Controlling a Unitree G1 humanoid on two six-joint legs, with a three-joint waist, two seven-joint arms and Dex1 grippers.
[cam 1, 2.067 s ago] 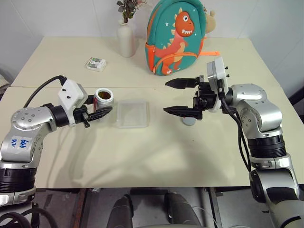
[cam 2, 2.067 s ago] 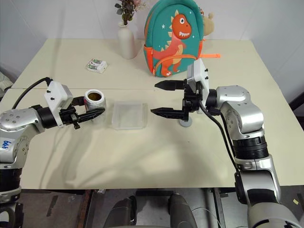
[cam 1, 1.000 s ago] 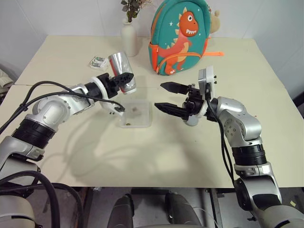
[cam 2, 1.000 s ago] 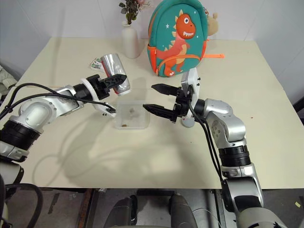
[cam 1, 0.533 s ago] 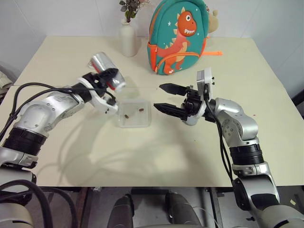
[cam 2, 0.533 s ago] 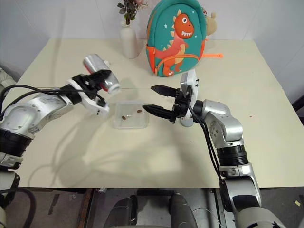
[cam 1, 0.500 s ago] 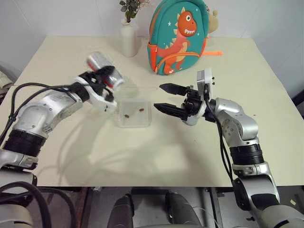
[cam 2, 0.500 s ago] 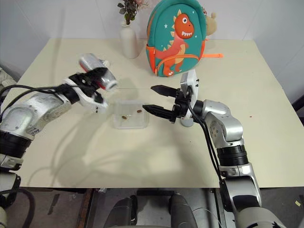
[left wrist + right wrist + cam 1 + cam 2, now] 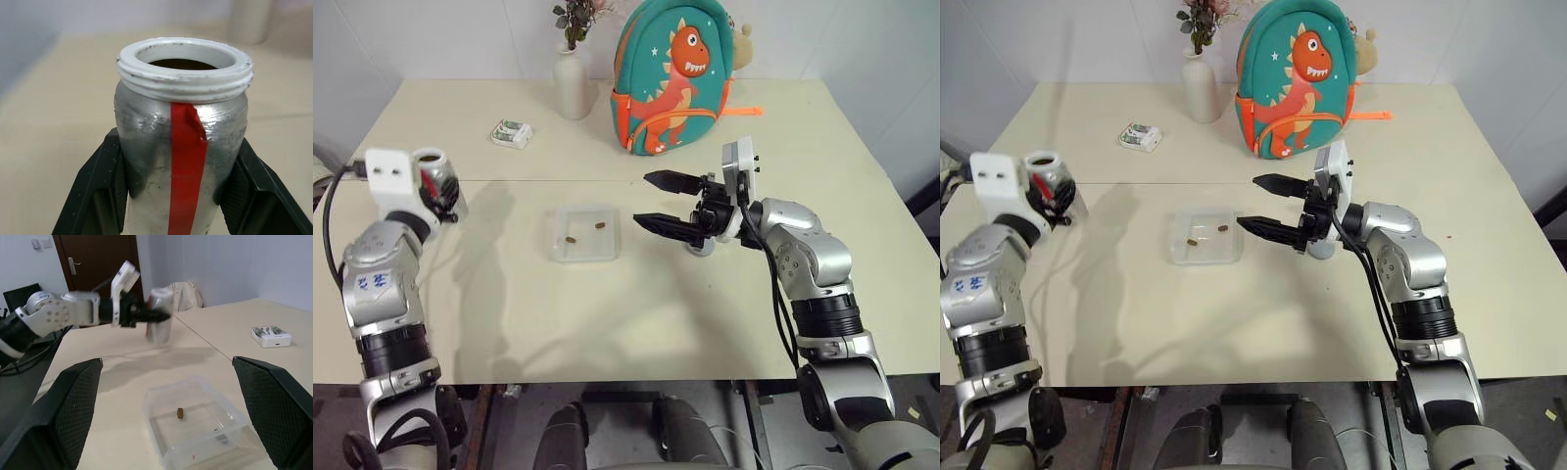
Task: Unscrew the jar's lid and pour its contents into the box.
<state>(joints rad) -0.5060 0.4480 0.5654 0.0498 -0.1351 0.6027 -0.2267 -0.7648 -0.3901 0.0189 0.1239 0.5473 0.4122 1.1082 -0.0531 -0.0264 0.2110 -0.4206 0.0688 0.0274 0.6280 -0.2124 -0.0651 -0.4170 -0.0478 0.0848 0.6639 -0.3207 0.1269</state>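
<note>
Left fingers (image 9: 105,186) clenched on the jar (image 9: 182,147), gripping its body on both sides below the threaded white neck; jar is upright, mouth open, lid off, held in the air above the desk (image 9: 636,304) out at the robot's left, well apart from the box (image 9: 586,232). Right gripper (image 9: 658,201) fingers spread wide, grasping nothing, hovering just beside the box on its right side. The contents (image 9: 570,238) look delivered: two small brown pieces lie in the box. The lid (image 9: 701,247) seems to be the grey disc on the desk under the right gripper, mostly hidden by it. Pour looks done, so the risks are in the put-down: jar set off-vertical could tip and roll on the bare desk; letting go before it touches down would drop it. Grip sits on smooth rounded metal-looking wall, so slip is possible if the wrist swings fast. Right fingers sit close to the light box, so a stray move could shove it and scatter the pieces. Writing: left forearm sticker (image 9: 374,282) has handwritten blue marks, not readable. Packet (image 9: 511,132) print too small. Backpack (image 9: 677,76) shows a dinosaur, no text. Jar has only a red tape strip (image 9: 185,161).
</note>
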